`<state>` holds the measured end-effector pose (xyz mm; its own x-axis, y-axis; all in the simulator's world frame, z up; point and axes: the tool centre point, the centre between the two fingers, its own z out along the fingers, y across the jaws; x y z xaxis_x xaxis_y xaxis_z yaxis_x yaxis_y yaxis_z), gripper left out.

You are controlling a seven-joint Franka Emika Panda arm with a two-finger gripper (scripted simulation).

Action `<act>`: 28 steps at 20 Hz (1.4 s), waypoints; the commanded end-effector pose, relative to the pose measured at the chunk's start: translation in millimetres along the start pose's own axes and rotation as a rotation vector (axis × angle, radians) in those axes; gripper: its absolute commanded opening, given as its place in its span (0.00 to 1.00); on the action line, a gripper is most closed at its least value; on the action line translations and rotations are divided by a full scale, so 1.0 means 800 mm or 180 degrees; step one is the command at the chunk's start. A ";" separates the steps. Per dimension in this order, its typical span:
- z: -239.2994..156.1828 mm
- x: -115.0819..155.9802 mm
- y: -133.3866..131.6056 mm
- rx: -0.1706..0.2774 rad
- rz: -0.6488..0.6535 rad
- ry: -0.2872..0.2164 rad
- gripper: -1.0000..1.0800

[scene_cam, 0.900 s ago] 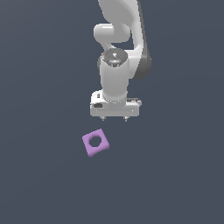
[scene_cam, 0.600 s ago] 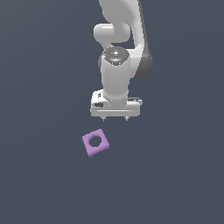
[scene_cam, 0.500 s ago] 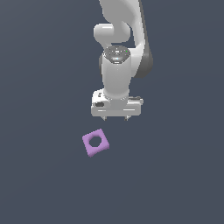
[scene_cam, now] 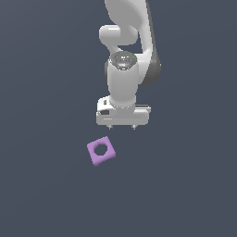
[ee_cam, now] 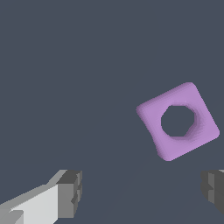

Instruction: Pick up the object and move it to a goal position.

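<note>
Small flat light-purple square block with rounded corners and a round hole through its centre (scene_cam: 101, 151) lying flat on the plain dark grey-blue floor (scene_cam: 41, 185), turned at an angle so the corners point diagonally. White arm's two-fingered gripper (scene_cam: 122, 127) hanging above the floor, pointing straight down, clear of the block and touching nothing. Block sitting below the gripper in the exterior view and off toward that view's left, near but not under the fingers. In the wrist view, same block (ee_cam: 177, 122) seen ahead of the two dark grey fingertips (ee_cam: 71, 194), closer to one fingertip than the other, not between them. Fingers spread wide apart, gap between them empty, narrower than the block. Hole showing only floor through it.
</note>
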<state>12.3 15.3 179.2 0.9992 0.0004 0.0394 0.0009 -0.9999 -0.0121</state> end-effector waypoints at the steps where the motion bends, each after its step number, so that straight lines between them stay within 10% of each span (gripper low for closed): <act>1: 0.009 0.004 0.004 -0.0012 0.0041 0.0035 1.00; 28: 0.153 0.051 0.065 -0.0221 0.0663 0.0729 1.00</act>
<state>57.3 -34.4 59.5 0.9452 -0.1962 0.2611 -0.2097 -0.9775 0.0246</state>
